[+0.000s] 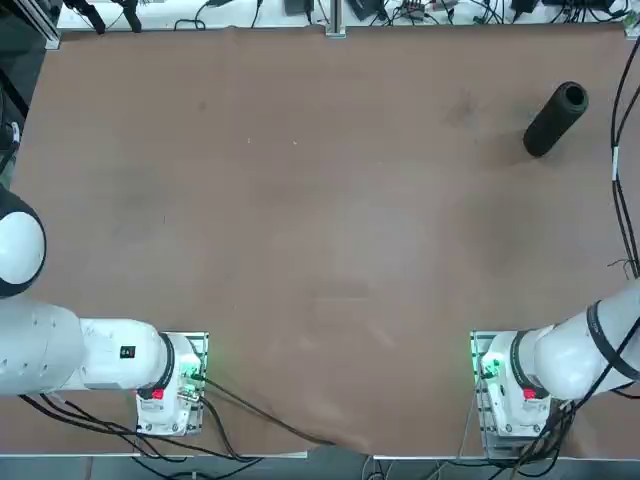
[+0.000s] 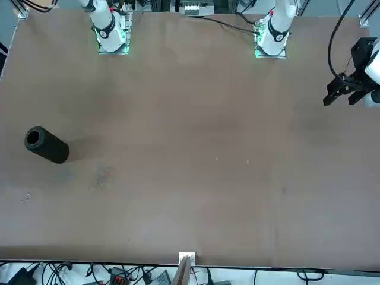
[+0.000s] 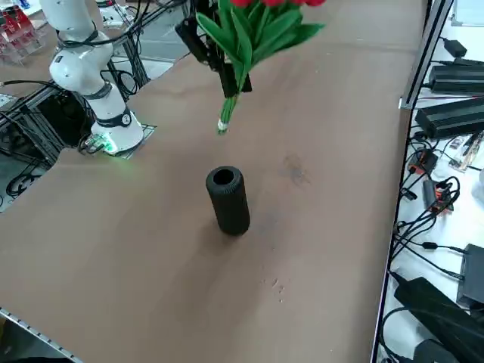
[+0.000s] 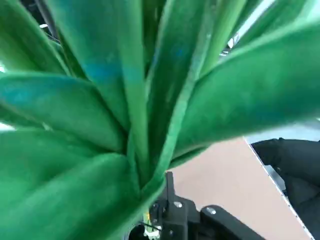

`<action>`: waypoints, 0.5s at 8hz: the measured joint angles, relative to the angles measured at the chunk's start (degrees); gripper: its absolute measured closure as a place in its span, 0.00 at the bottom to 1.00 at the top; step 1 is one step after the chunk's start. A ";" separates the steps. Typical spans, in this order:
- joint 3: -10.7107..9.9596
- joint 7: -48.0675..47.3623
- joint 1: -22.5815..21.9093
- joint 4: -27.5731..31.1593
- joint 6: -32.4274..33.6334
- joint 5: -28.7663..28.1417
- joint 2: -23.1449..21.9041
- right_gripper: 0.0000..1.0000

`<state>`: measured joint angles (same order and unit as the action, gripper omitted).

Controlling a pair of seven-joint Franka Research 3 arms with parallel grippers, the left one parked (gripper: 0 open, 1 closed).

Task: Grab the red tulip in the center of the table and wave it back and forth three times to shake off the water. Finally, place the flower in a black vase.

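While clamped in rt gripper (image 3: pixel 227 79), red tulip bunch (image 3: pixel 253 34) hangs above upright matte black cylindrical vase (image 3: pixel 228 198), 2 o'clock on brown tabletop (image 1: pixel 300 230).

You are looking at a table (image 1: pixel 300 230) whose brown top is showing matt and even, like board or laminate, with faint scuffs. The black vase (image 3: pixel 228 199) is reading as matt with a finely grained, slightly rough skin, catching no shine. The red tulip (image 3: pixel 253 38) is showing smooth, waxy leaves with a soft sheen, looking like plastic or coated cloth. The right gripper (image 3: pixel 227 76) is appearing as dull black plastic or painted metal, while the arm's white shell is gleaming glossy.
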<state>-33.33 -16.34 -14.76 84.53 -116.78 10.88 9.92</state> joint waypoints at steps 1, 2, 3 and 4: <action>-0.25 -0.05 0.60 3.28 -2.02 -0.05 -1.57 0.89; -0.50 -0.47 1.30 8.07 -5.43 -0.13 -4.11 0.89; -0.56 -1.61 1.71 13.49 -9.15 -0.14 -6.95 0.89; -0.44 -3.30 1.69 17.63 -11.60 -0.14 -8.95 0.89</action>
<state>-33.77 -19.63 -13.07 102.16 -128.37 10.75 0.97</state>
